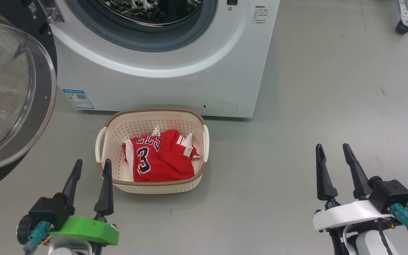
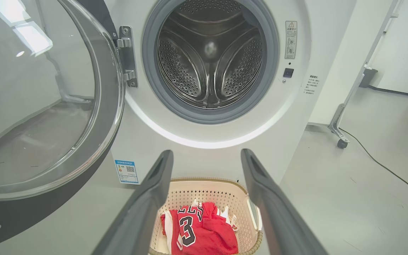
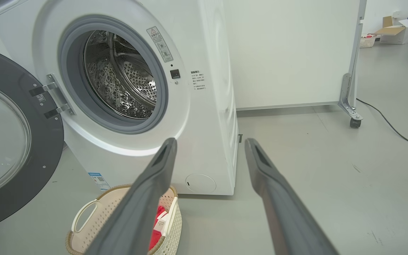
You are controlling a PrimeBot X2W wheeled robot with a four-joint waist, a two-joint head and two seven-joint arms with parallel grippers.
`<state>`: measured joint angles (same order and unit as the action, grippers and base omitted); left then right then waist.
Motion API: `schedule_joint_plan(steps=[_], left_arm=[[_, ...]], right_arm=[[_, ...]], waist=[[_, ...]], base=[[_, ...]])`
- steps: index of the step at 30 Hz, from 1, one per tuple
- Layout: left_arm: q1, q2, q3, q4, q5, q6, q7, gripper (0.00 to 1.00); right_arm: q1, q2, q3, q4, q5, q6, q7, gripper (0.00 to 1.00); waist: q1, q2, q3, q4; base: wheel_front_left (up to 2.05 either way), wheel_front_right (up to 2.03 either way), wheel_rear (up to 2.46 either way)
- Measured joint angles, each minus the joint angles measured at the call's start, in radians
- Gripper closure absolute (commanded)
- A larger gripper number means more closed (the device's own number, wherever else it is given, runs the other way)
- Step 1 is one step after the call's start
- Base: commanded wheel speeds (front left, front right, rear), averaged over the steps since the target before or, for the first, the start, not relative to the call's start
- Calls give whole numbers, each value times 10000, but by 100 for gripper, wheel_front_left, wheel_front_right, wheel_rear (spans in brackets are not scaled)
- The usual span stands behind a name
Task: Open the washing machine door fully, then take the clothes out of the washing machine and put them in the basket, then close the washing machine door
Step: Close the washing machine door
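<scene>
The white washing machine (image 1: 175, 85) stands ahead with its door (image 1: 9, 95) swung wide open to the left, glass bowl facing me. Its steel drum (image 2: 211, 56) looks bare inside. On the floor before it sits the cream basket (image 1: 117, 138), holding the red clothes (image 1: 161, 159) with a dark number on them. My left gripper (image 1: 92, 163) hovers open at the basket's near left corner, nothing between its fingers. Off to the right over bare floor, my right gripper (image 1: 332, 147) is open too. The basket (image 3: 94, 212) and door (image 3: 9, 141) also appear in the right wrist view.
Grey floor stretches wide to the right of the machine. A white panel on a castor foot (image 3: 352, 113) stands behind the machine at the right, with a dark cable (image 3: 395, 131) trailing over the floor. Boxes (image 3: 395, 30) lie far back.
</scene>
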<state>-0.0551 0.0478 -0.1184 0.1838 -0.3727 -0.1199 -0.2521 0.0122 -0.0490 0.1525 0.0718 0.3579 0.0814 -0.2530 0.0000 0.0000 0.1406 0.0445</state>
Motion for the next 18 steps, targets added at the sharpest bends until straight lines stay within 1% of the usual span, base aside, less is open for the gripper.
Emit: schedule_joint_plan(steps=[18], left_arm=[[-2, -10, 13, -8, 130, 0, 0, 0]], right_arm=[[-1, 2, 2, 21, 0, 56, 0, 0]], waist=[[0, 0, 32, 37]], base=[[-1, 6, -4]])
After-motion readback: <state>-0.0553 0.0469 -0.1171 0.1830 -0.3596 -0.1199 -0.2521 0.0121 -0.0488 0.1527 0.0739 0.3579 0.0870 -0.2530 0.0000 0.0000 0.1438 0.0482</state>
